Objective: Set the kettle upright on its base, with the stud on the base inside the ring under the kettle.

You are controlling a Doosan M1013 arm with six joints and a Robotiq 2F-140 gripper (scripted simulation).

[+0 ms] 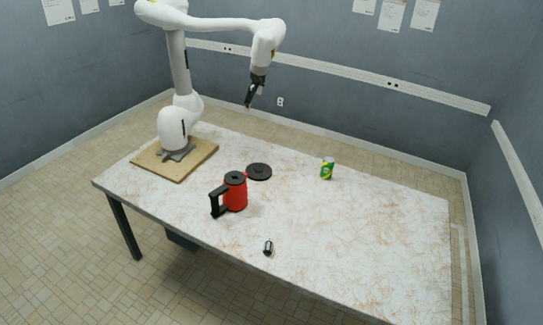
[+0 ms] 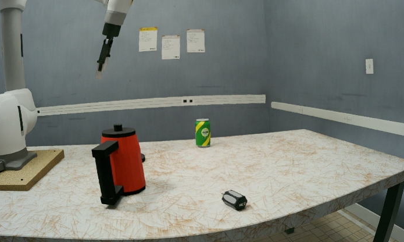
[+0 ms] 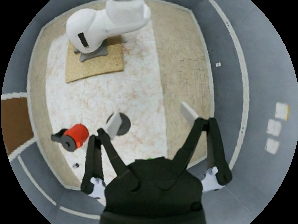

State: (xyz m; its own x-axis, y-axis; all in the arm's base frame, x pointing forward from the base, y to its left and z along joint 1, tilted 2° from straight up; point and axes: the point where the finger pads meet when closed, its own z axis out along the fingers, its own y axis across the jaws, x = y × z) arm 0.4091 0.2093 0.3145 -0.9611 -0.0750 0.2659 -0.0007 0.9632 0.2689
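Observation:
The red kettle [image 1: 235, 196] with a black lid and black handle stands upright on the table, its handle toward the front left edge. It also shows in the exterior view [image 2: 121, 163] and the wrist view [image 3: 72, 135]. The round black base [image 1: 258, 171] lies flat on the table just behind the kettle, apart from it; in the exterior view only its edge [image 2: 142, 157] shows behind the kettle. It appears grey in the wrist view [image 3: 116, 123]. My gripper [image 1: 249, 98] hangs high above the table's back edge, open and empty, also in the exterior view [image 2: 100, 70] and the wrist view [image 3: 154, 185].
A green and yellow can [image 1: 326, 167] stands upright at the back of the table. A small black and grey object [image 1: 268, 247] lies near the front edge. The arm's base [image 1: 176, 135] sits on a wooden board [image 1: 174, 158] at the table's left end.

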